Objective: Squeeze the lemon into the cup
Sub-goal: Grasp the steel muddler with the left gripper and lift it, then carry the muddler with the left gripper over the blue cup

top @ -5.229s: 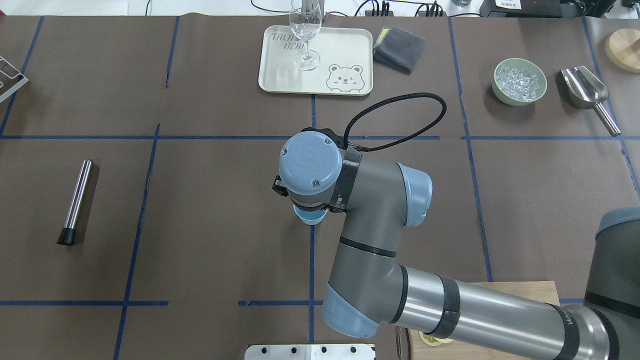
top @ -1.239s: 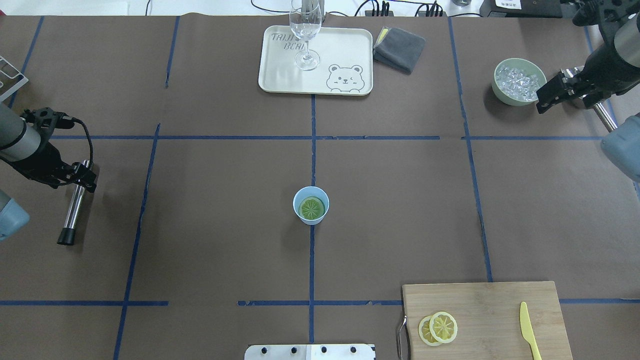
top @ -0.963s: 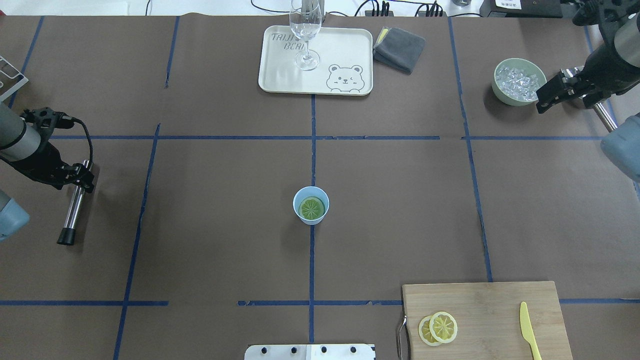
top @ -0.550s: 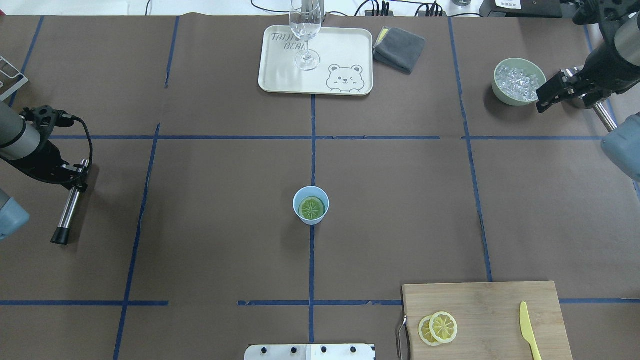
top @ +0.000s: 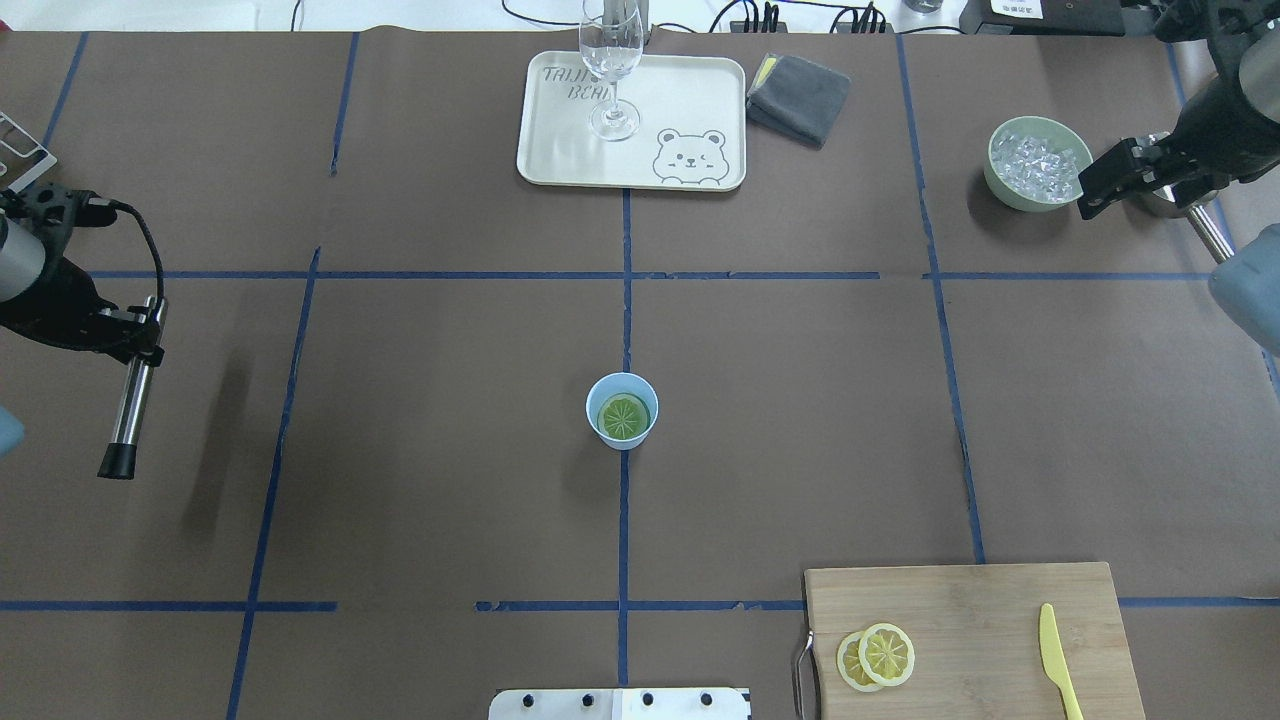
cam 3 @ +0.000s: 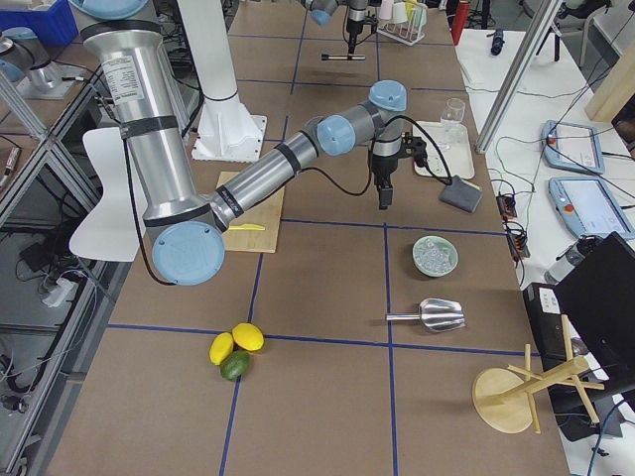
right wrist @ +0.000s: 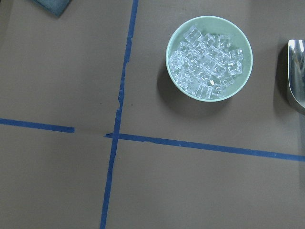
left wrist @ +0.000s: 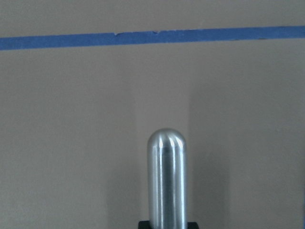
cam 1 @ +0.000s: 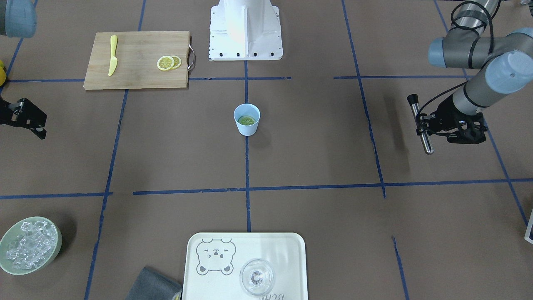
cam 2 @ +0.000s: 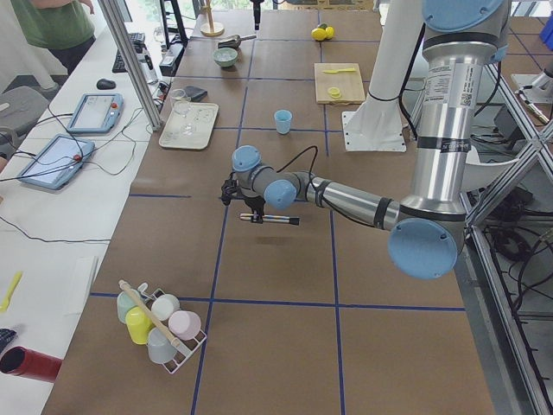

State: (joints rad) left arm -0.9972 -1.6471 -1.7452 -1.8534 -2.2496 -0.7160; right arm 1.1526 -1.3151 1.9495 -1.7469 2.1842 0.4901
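The light-blue cup (top: pixel 622 428) (cam 1: pixel 247 126) stands at the table's middle with one lemon slice (top: pixel 624 415) (cam 1: pixel 247 121) lying flat inside it. Two more lemon slices (top: pixel 877 656) (cam 1: pixel 168 63) overlap on the wooden cutting board (top: pixel 1000 610). My left gripper (top: pixel 143 335) (cam 1: pixel 422 129) is far left, shut on a steel rod (top: pixel 128 410) (left wrist: pixel 167 181) and holds it above the table. My right gripper (top: pixel 1085 195) (cam 1: pixel 41 127) hovers far right beside the ice bowl (top: pixel 1038 163); its jaws look open and empty.
A cream tray (top: pixel 700 100) with a clear wine glass (top: pixel 610 70) sits at the back middle, a grey cloth (top: pixel 798 97) to its right. A metal scoop (right wrist: pixel 298 76) lies past the ice bowl. A yellow knife (top: pixel 1060 665) lies on the board.
My right arm has left the cup, and a slice now lies in it. My left gripper has closed on the steel rod and lifted it off the table.
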